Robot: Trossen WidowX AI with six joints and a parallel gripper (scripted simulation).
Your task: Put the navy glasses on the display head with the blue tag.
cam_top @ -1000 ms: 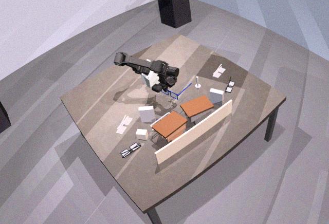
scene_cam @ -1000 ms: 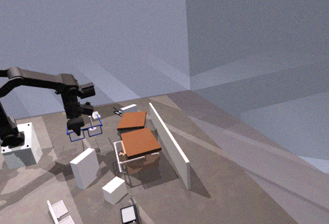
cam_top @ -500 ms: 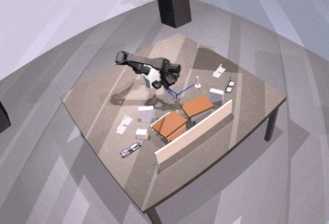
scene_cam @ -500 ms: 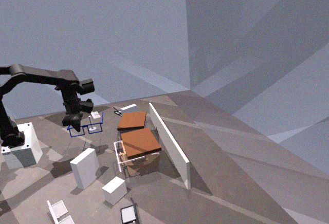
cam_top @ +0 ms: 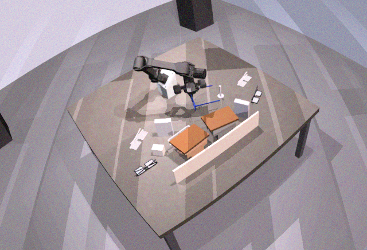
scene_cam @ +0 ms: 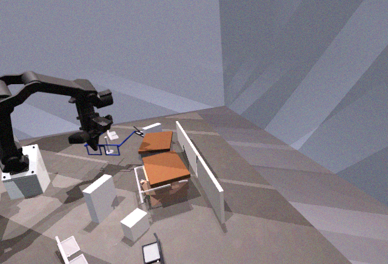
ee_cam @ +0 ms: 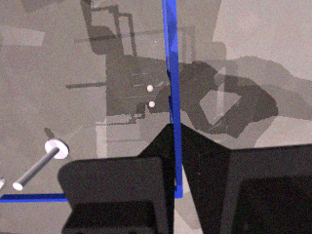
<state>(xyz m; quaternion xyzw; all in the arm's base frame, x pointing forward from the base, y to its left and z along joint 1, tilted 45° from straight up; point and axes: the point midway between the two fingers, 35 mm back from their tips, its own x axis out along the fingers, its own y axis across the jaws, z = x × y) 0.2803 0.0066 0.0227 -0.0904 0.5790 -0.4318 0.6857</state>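
Above the table, the black parallel-jaw gripper is clamped on the thin blue-framed navy glasses, held aloft, temples trailing toward three o'clock, the orange-topped display heads waiting at five o'clock.

My gripper hangs above the table, closed on the glasses at their front. One temple reaches out toward the two heads, which stand side by side before a long panel. A small stand sits just beyond the glasses. My base lies behind me. Two blocks rest on the table near the closer head.
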